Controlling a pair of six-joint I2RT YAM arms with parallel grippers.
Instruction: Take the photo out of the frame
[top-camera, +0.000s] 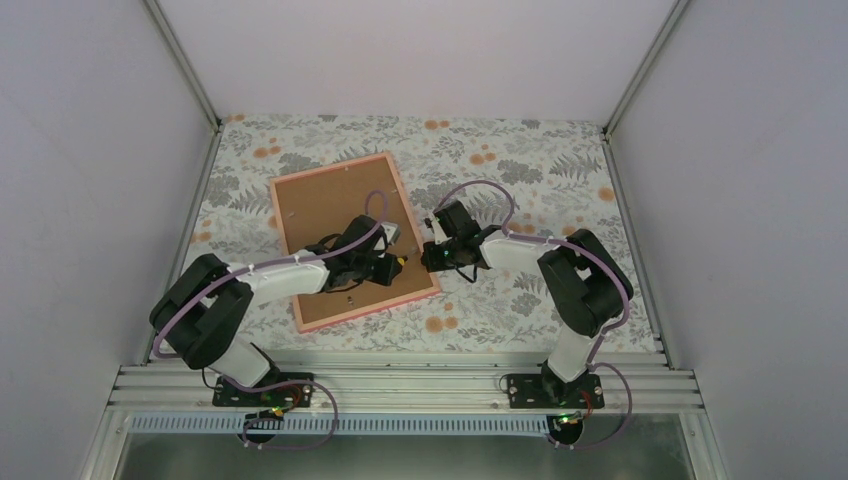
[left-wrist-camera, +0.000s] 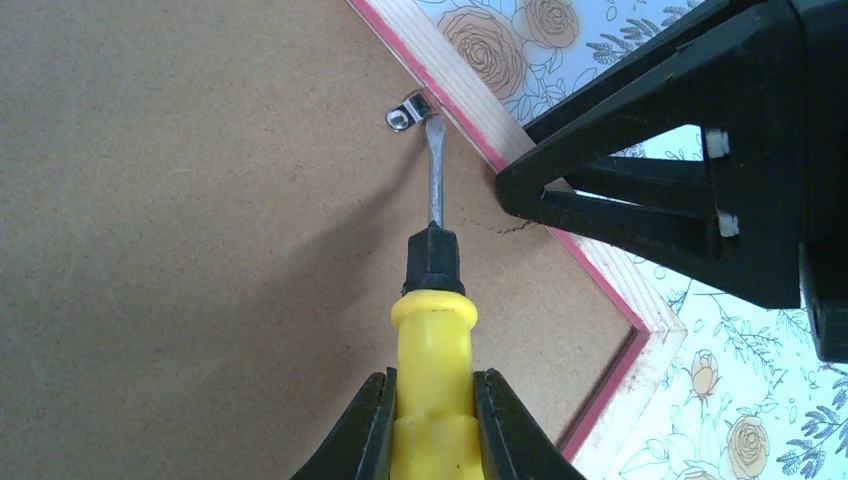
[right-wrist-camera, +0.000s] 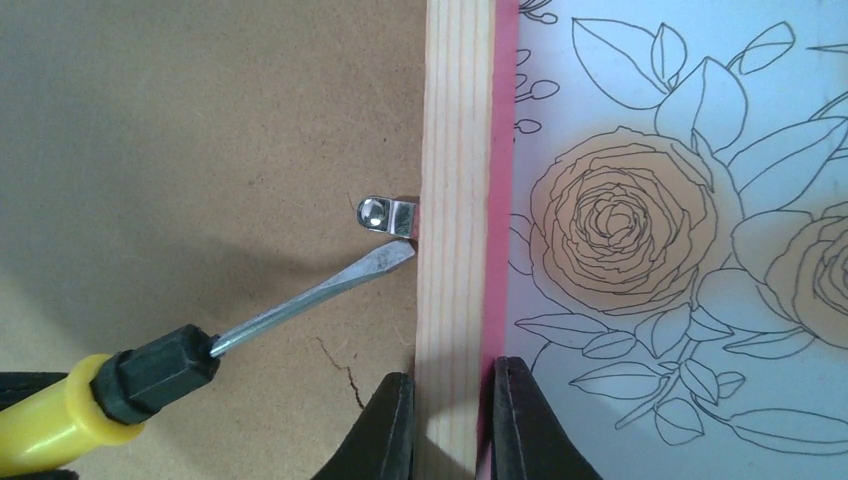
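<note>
Two grippers work at one edge of the frame (top-camera: 330, 168), which lies face down on the flowered tablecloth (top-camera: 500, 160) with its brown backing board (top-camera: 320, 215) upward. We see no photo anywhere, and we judge it sits under that board, not yet freed.

Starting at the left, the left gripper (left-wrist-camera: 432, 385) is clenched on the yellow handle of a screwdriver (left-wrist-camera: 435, 330), whose blade reaches out to a small metal clip (left-wrist-camera: 407, 110) fixed against the wooden rail. From the right wrist view the tip seems to touch the rail just beside the clip, but we cannot tell whether it has got under the tab. A hairline crack (right-wrist-camera: 340, 370) shows in the board close by. Further right, the right gripper (right-wrist-camera: 452, 385) grasps the rail itself, one finger on the board side and one on the pink outer side, pinning the frame.

What worries us from here:
- the tip skating off the clip and gouging the soft board
- too steep a lever widening that crack
- a hard push shifting the frame if the right-hand pinch slips on the narrow rail
- the blade driving into the wood instead of turning the tab
</note>
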